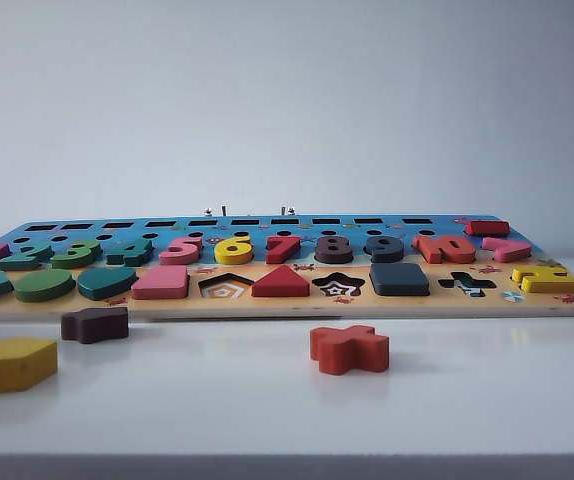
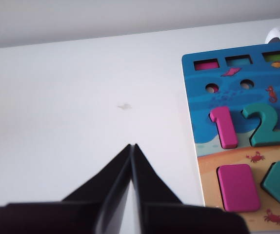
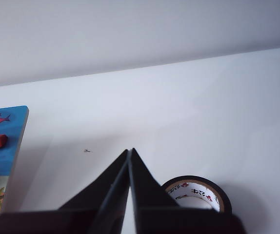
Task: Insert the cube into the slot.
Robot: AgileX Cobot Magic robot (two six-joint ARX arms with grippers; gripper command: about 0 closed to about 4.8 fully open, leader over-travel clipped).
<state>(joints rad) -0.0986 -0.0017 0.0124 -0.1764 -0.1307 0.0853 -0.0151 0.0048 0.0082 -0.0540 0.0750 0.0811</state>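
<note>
The cube [image 1: 399, 278], a flat dark navy block, lies in the front row of the colourful puzzle board [image 1: 287, 306], between the star recess [image 1: 338, 286] and the cross recess [image 1: 467, 283]. It covers the slot, whose floor is hidden. My left gripper [image 2: 131, 145] is shut with nothing in it, over bare white table beside the board's end [image 2: 191, 105] with the numbers 1 and 2. My right gripper [image 3: 130, 150] is also shut and empty, over the table past the board's other end [image 3: 14, 127]. Neither gripper shows clearly in the exterior view.
An orange cross piece [image 1: 349, 348], a dark brown wavy block [image 1: 94, 323] and a yellow pentagon block [image 1: 10, 363] lie loose on the white table in front of the board. The pentagon recess [image 1: 226, 287] is open. A roll of black tape [image 3: 196, 192] lies beside my right gripper.
</note>
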